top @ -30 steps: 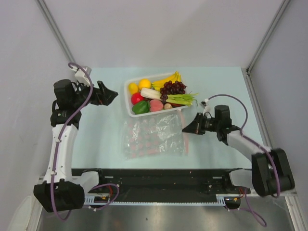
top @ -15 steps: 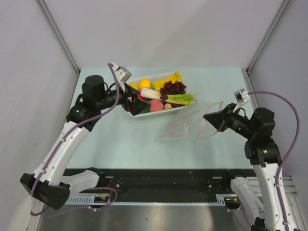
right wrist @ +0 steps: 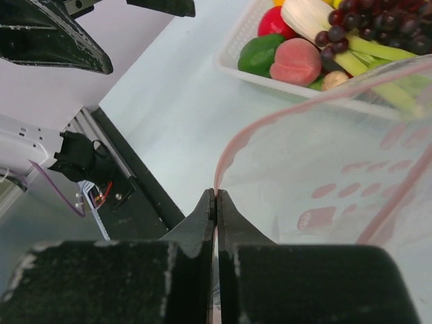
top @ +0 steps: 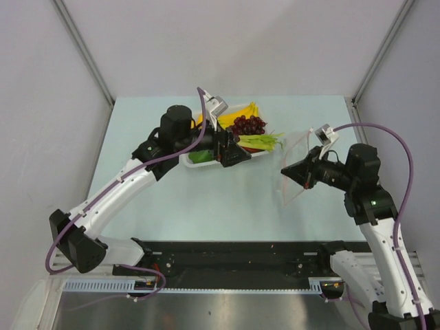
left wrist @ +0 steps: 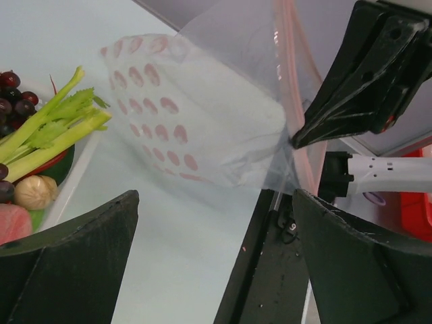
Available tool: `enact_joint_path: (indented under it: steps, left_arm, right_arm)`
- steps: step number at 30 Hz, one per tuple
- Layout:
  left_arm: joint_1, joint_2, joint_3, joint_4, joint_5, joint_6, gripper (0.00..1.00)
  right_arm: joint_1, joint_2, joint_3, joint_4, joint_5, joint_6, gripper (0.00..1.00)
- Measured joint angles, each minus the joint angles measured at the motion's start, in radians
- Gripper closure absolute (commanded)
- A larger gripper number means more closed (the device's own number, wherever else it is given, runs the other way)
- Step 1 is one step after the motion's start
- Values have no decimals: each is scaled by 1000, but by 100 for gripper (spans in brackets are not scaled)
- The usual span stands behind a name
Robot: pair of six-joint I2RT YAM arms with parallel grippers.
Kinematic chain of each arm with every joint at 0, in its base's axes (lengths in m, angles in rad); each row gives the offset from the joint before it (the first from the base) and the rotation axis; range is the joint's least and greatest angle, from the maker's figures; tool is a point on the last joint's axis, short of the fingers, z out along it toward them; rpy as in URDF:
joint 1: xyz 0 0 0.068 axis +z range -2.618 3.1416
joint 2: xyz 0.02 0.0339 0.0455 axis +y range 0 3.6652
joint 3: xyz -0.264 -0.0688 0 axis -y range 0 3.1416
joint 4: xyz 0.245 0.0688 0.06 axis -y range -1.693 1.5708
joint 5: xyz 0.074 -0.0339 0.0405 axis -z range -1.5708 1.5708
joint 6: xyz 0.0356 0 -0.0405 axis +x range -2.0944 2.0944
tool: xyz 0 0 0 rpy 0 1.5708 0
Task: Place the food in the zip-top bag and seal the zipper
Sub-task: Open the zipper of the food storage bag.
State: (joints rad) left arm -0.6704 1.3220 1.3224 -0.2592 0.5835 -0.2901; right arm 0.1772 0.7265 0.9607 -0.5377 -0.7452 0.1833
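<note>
Basket (right wrist: 233, 61) of food (top: 247, 124), upper centre, is partly hidden by the spread left gripper (top: 237, 155); right gripper (top: 284, 169) pinches the zip-top bag (left wrist: 202, 128).

left claw (top: 240, 155) spread wide, right claw (top: 284, 170) pinched.

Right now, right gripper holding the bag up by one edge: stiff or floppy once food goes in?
Likely floppy: the zip-top bag hangs creased from the single pinch of the right gripper. Probably very light, since it looks like thin clear film. With only one side held, its mouth may sag shut.
</note>
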Motion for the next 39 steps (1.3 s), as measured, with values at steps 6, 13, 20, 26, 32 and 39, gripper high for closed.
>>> enact_joint_path:
  steps: [6, 13, 20, 26, 32, 39]
  left_arm:
    - [-37, -5, 21, -11, -87, -25, 5]
    - [-131, 29, 114, -66, -235, -24, 13]
    - [-198, 93, 120, -118, -325, -24, 26]
    - [-216, 138, 121, -153, -341, -32, 71]
    - [-224, 138, 126, -149, -327, -35, 100]
    - [-187, 114, 126, -209, -297, -34, 100]
  right_arm:
    - [172, 91, -6, 108, 32, -2, 100]
    - [319, 129, -24, 179, 121, -4, 100]
    - [378, 145, -24, 205, 181, -11, 100]
    - [388, 143, -24, 195, 221, -24, 100]
    - [391, 125, -23, 159, 242, -36, 70]
    - [393, 87, 80, 98, 304, -105, 57]
